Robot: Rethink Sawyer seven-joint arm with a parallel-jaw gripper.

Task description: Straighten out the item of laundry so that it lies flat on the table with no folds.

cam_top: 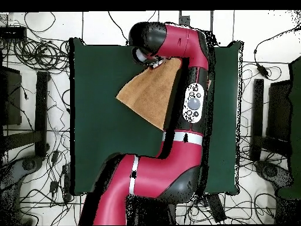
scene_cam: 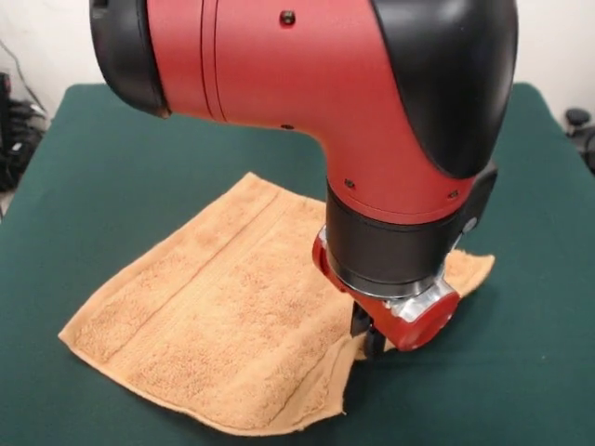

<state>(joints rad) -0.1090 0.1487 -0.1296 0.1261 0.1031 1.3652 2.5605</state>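
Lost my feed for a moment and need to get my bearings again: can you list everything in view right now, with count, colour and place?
towel: one, tan-orange, spread on the table near the front-view camera, with its edge by the hand lifted and a lower edge curled up; partly hidden by the arm in the overhead view.
table: one, dark green cloth cover, fills most of both views.
cables: many, dark, strewn on the pale floor around the table in the overhead view.
dark equipment: several pieces, black, on the floor at both sides of the table.
arm: one, red and black, reaching across the table over the towel.
hand: one, dark, below the red wrist at the towel's raised edge; shut.
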